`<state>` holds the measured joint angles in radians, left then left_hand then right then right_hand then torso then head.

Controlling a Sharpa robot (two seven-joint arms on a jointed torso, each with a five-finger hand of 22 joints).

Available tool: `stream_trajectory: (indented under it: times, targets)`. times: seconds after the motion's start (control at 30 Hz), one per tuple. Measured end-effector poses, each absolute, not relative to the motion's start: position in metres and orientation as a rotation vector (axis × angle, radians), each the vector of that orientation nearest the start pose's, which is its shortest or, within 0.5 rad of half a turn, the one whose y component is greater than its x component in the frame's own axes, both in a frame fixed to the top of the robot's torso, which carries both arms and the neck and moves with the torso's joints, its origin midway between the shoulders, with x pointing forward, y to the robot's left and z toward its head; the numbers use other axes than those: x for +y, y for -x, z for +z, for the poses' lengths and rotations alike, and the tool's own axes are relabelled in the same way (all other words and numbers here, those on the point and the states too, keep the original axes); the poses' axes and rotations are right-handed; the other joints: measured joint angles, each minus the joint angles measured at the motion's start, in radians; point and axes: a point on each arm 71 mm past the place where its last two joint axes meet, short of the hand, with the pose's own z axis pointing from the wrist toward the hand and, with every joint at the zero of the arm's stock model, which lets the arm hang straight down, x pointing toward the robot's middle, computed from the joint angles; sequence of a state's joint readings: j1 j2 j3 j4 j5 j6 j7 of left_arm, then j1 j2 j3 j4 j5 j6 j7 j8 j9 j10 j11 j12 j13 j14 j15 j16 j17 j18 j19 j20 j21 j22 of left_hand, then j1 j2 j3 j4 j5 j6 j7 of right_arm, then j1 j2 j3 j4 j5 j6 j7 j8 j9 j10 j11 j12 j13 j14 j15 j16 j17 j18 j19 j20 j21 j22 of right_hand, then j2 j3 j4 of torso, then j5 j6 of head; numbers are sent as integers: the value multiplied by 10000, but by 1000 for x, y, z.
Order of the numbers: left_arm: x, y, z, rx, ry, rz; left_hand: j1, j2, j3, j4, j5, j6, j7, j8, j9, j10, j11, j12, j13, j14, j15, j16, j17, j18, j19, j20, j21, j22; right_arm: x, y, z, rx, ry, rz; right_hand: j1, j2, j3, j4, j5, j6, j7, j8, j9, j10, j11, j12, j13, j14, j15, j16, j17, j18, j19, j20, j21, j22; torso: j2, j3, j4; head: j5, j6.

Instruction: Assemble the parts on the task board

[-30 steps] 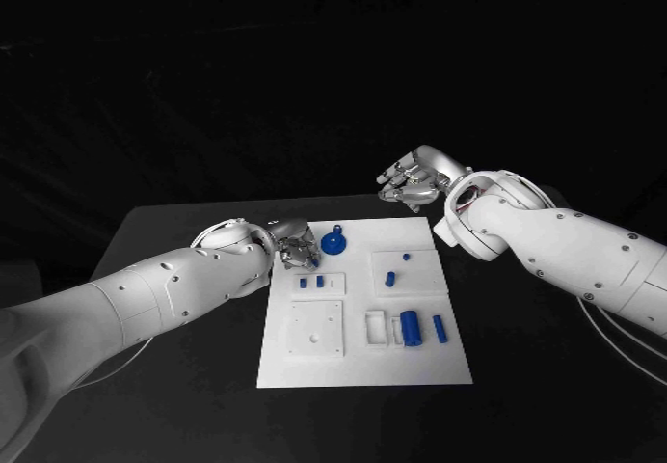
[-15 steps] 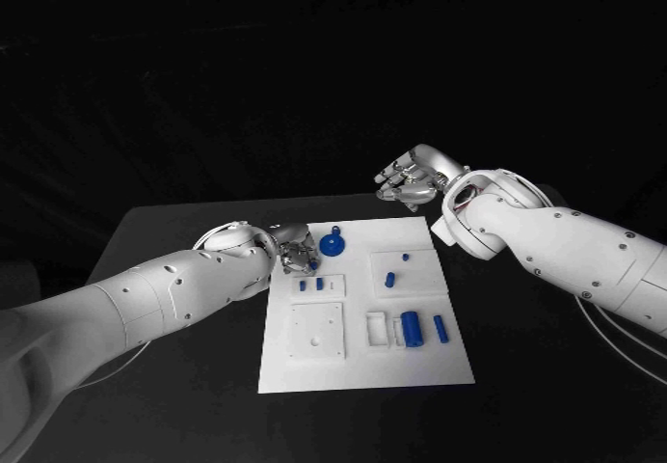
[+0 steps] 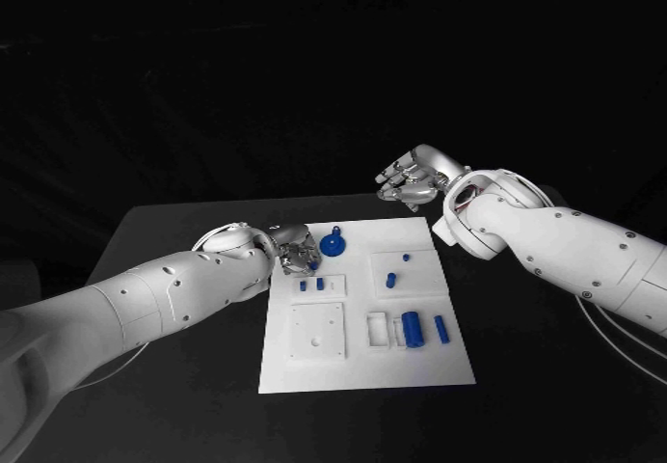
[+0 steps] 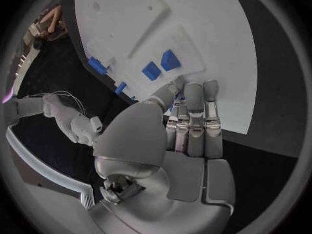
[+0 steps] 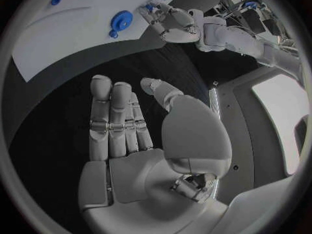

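Observation:
The white task board (image 3: pixel 364 362) lies mid-table. My left hand (image 3: pixel 295 248) hovers at its left edge, fingers straight and side by side over the rim (image 4: pixel 192 119), holding a small blue part. Just beyond its fingertips sit two small blue blocks (image 3: pixel 311 284) (image 4: pixel 161 65) in a raised white plate. A round blue part with a handle (image 3: pixel 333 242) (image 5: pixel 121 21) lies at the board's far left. My right hand (image 3: pixel 414 179) (image 5: pixel 130 140) is raised above the far edge, palm flat and empty. A blue cylinder (image 3: pixel 412 329) and a blue bar (image 3: pixel 440 329) lie on the board's near right.
A small blue peg (image 3: pixel 390 280) and a blue dot (image 3: pixel 406 258) sit on a white plate at the right middle of the board. A square white plate with a hole (image 3: pixel 317 329) is at the near left. Black table (image 3: pixel 167 289) surrounds the board.
My left hand has shifted slightly by the board's left edge. The right arm and the parts on the board have stayed put.

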<state>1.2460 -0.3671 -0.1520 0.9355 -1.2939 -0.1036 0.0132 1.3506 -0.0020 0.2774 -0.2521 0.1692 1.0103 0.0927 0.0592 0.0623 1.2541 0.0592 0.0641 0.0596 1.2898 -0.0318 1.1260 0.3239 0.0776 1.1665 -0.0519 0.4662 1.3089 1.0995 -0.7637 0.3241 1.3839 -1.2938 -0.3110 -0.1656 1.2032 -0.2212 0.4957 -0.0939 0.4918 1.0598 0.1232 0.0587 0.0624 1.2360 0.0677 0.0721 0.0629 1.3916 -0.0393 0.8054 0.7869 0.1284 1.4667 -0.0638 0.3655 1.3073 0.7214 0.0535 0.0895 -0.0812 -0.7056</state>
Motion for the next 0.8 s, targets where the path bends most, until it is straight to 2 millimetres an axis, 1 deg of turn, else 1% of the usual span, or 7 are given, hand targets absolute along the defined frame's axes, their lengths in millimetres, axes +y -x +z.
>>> stream_trajectory:
  times: [0.2,0.23,0.43,0.5,0.6,0.7,0.8]
  targets:
    - [117,-563,-233,18937,-2058,-6496,-30,-124,28,-24,0,-572,-59,0,-12,-97,19,8,8,-35,35,0,-24,9,-3,2,0,0,-228,-538,-119,15204,-2750,7096,53,-53,-79,-78,-401,-65,31,0,0,-328,101,0,-13,-46,46,0,-56,182,-2,73,-278,0,0,-2,-1,13,15]
    - [119,-563,-233,18920,-2036,-6479,-3,-173,69,-14,0,-623,-72,0,-13,-180,36,14,9,-55,55,0,-24,85,-38,38,0,0,-228,-538,-120,15250,-2727,7065,53,-53,-119,-118,-522,-74,40,0,0,-405,106,0,-14,-49,56,0,-65,186,-2,73,-326,0,-1,-1,-1,13,19]
    - [133,-564,-233,18849,-1868,-6349,46,-221,102,-46,0,-674,-21,-1,-21,-340,94,-63,-22,-83,82,0,-60,152,-36,36,0,0,-231,-538,-124,15651,-2370,6731,290,51,-334,-248,-1526,-55,21,0,0,-478,125,0,-13,-16,90,53,-86,273,0,143,-382,0,-7,-7,5,16,50]
    - [139,-564,-233,18846,-1790,-6296,18,-273,133,-22,0,-656,-1,-1,-21,-395,148,-63,-17,-110,109,0,-69,151,-71,72,-41,0,-232,-538,-125,15805,-2151,6546,372,134,-361,-275,-1837,41,-49,0,7,-288,14,0,-13,-16,90,53,-96,273,0,143,-379,0,-11,-7,4,-29,79]
    - [152,-563,-232,18823,-1582,-6209,28,-282,169,-58,0,-324,66,-1,-21,-555,198,-63,-17,-283,159,-74,-126,138,-129,130,-54,0,-235,-537,-130,16073,-1714,6136,489,172,-361,-275,-2094,295,-78,0,16,-20,-68,0,-13,21,79,52,-104,271,2,144,-285,0,-14,-13,-1,-128,130]
    - [165,-564,-228,18642,-1273,-6253,78,-332,228,-47,0,262,316,61,-6,-733,269,-63,-17,-572,213,-504,-322,145,-326,216,-193,0,-240,-535,-136,16327,-1233,5623,489,172,-329,-307,-2246,481,-136,0,16,187,-108,-39,-12,58,86,49,-128,267,18,159,-212,0,-19,-21,-1,-236,187]
    - [176,-564,-222,18294,-981,-6482,79,-332,235,-41,0,465,347,66,-6,-734,270,-64,-17,-814,232,-956,-524,149,-627,253,-400,0,-245,-534,-140,16504,-859,5162,489,172,-301,-301,-2287,527,-155,0,16,188,-108,-44,-12,59,86,48,-136,265,-5,137,-209,0,-22,-26,4,-314,232]
